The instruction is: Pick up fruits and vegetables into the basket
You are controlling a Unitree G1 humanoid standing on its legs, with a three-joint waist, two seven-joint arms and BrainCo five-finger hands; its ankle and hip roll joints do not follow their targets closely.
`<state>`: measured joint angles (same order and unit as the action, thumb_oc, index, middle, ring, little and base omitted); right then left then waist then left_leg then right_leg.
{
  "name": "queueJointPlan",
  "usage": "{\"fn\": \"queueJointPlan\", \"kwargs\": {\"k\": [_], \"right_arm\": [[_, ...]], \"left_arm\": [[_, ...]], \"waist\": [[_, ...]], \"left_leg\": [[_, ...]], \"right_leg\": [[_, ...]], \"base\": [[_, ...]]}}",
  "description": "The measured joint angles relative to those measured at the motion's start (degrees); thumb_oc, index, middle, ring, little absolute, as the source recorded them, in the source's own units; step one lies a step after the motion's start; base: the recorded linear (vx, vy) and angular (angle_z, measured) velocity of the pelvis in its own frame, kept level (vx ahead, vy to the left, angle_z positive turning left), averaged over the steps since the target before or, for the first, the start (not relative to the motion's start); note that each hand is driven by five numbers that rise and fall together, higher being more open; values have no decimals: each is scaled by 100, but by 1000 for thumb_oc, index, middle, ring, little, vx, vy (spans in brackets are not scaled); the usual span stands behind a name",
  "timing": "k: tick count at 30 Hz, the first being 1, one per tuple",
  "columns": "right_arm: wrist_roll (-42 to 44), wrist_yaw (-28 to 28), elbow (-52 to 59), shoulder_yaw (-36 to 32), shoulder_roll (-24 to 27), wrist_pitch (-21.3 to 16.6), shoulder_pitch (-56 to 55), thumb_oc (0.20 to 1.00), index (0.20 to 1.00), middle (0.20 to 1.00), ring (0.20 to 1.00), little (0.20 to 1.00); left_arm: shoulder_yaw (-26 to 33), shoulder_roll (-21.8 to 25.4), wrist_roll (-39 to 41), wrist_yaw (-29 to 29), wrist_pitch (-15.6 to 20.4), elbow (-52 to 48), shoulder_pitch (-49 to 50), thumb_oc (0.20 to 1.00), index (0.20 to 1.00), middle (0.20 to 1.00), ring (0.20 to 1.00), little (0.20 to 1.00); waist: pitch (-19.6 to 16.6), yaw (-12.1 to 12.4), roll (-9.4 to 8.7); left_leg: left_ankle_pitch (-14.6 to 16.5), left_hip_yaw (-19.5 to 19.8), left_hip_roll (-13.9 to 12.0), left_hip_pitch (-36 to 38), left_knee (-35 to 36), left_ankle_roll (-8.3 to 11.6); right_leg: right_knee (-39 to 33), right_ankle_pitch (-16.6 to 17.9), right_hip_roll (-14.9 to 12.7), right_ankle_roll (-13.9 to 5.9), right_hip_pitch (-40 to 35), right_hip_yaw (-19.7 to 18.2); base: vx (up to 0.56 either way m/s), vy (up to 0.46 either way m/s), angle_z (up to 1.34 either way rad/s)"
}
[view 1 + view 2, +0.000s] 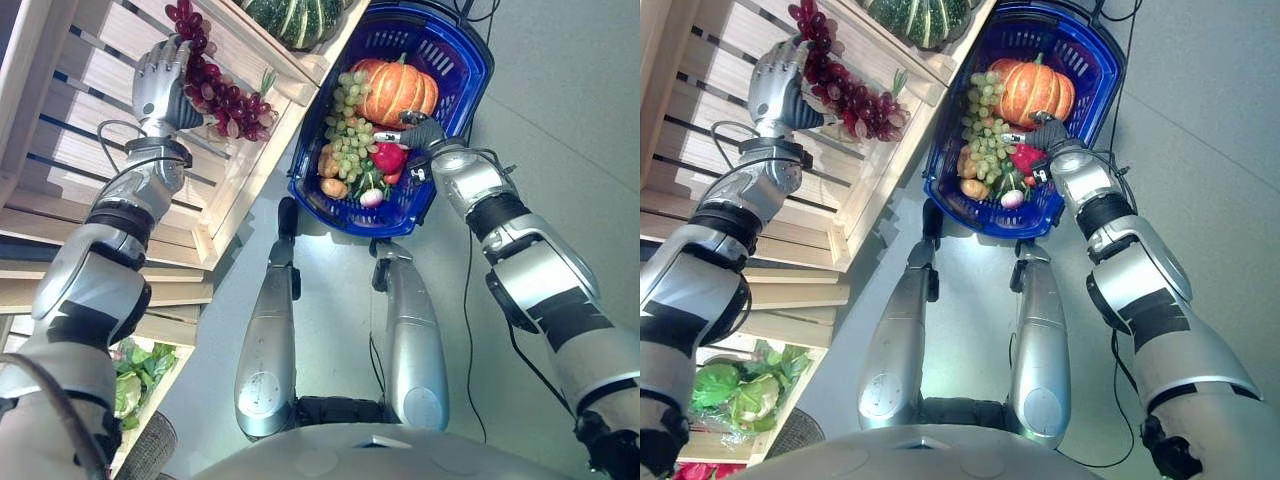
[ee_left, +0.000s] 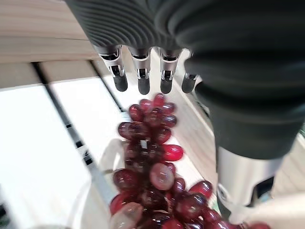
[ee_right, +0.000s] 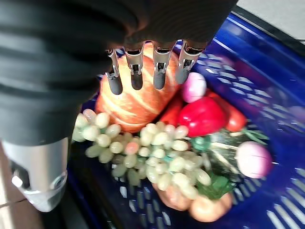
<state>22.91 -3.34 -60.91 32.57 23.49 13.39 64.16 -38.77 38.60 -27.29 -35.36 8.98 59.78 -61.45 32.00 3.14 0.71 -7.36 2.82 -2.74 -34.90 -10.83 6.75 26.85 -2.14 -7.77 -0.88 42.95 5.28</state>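
Red grapes (image 1: 222,95) are your target: the bunch lies on the slatted wooden crate (image 1: 95,120), well to the left of the blue basket (image 1: 455,75), with its long axis running from the far end of the crate slantwise down toward the crate's corner nearest the basket. Your left hand (image 1: 158,85) is right at the bunch, against its far end on the side away from the basket, so the grapes lie between that hand and the basket. In the left wrist view the fingers (image 2: 143,78) hang straight and relaxed above the grapes, with nothing clasped yet. Your right hand (image 1: 425,132) sits at the basket's near rim, over the load; its wrist view shows straight fingers too, and it is not gripping the rim. Inside the basket already lie an orange pumpkin (image 1: 395,90), green grapes (image 1: 352,135), a red pepper (image 1: 389,157) and a few smaller pieces (a pale radish-like one among them). A striped green squash (image 1: 295,18) rests in the next crate, beyond the red grapes. The left hand is plainly the nearer one; close it round the bunch across its long axis, I would judge, then carry it right toward the basket.
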Motion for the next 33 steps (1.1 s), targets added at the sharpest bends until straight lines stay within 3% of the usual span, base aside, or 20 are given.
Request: {"fn": "queueJointPlan", "kwargs": {"k": [7,16,26,33], "right_arm": [[-164,90,-228,100,35,64,87,1000,1000,1000,1000,1000],[-128,91,-189,103,39,18,176,1000,1000,1000,1000,1000],[730,-348,598,-27,338,-510,-144,1000,1000,1000,1000,1000],[1030,-979,1402,-319,573,-873,-617,1000,1000,1000,1000,1000]], "left_arm": [[-573,6,-841,-299,-36,0,-354,1000,1000,1000,1000,1000],[-1098,10,-1257,328,-435,49,-539,1000,1000,1000,1000,1000],[-1086,48,-1455,1076,-914,175,-372,1000,1000,1000,1000,1000],[-1016,100,-1559,1081,-1135,170,-149,1000,1000,1000,1000,1000]], "waist": [[-9,-42,98],[-9,-114,104],[-9,-271,105],[-9,-342,104]], "left_leg": [[-25,-12,3,-110,-6,2],[-28,-80,10,-131,-5,-1],[-34,-141,14,-255,-4,-9],[-21,-154,-17,-382,-2,1]], "right_leg": [[46,4,-2,4,146,-19],[90,2,-12,3,212,-65],[108,4,5,3,386,-143],[23,13,46,5,502,-160]], "base": [[-7,37,-1],[8,29,-1],[5,9,-3],[3,29,-3]]}}
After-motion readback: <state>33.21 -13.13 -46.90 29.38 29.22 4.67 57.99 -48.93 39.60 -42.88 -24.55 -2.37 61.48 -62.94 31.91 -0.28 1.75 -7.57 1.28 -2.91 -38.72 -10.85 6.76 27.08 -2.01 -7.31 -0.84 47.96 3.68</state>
